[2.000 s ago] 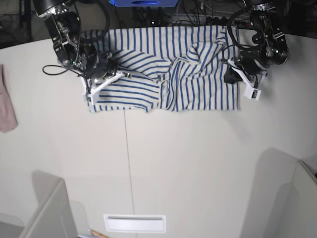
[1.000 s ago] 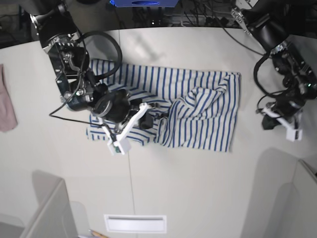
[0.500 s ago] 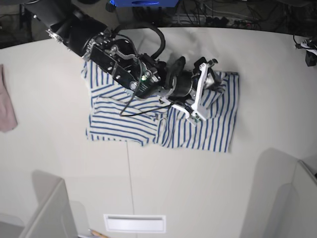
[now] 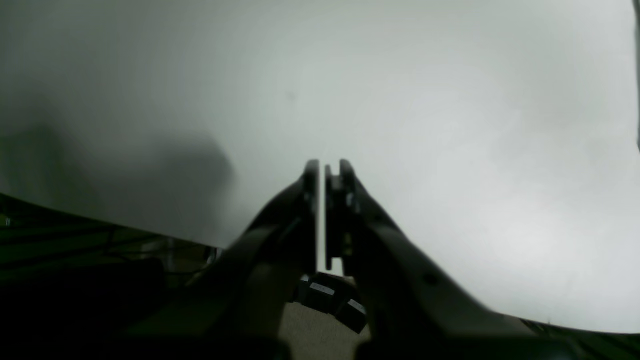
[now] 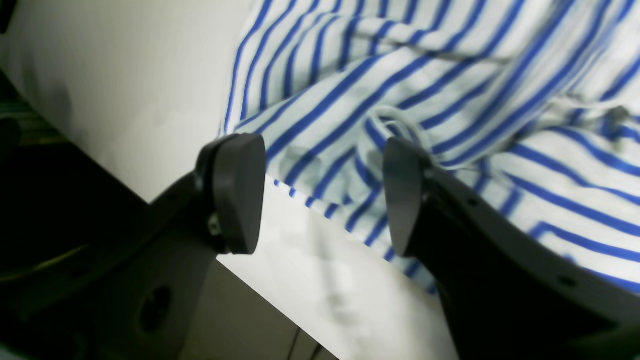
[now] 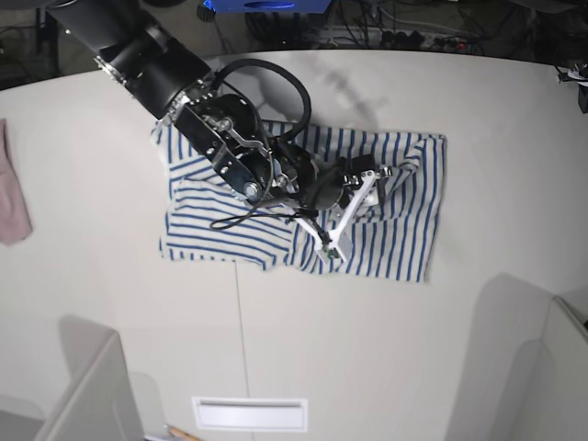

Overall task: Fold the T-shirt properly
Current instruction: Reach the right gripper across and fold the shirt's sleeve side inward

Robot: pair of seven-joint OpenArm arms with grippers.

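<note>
Now the surface (image 6: 386, 331) is wide and pale, and it takes most of the base view. On its far half lies the T-shirt (image 6: 220, 225), white with thin blue stripes. It is not flat: the cloth is bunched and creased in the middle, and one part at the near left edge lies folded over the rest.

Over the shirt reaches the right arm (image 6: 175, 78), dark and thick, coming from the far left corner across the cloth toward the middle. A black cable loops beside it. At its end is the right tool (image 6: 354, 207), with pale fingers, high over the creased middle of the shirt. In the right wrist view this tool (image 5: 322, 192) is spread wide, and striped cloth and a bit of the surface show between the two dark pads. The pads do not touch the cloth. Nothing is held in it.

The left tool (image 4: 322, 172) shows in the left wrist view, and a small part of it at the far right corner of the base view. Its two fingers are pressed together, with only a thin line of light between them, and they hold nothing. Behind them is only the bare pale surface.

At the left edge of the base view lies a pink cloth (image 6: 11, 197), well apart from the shirt.
</note>
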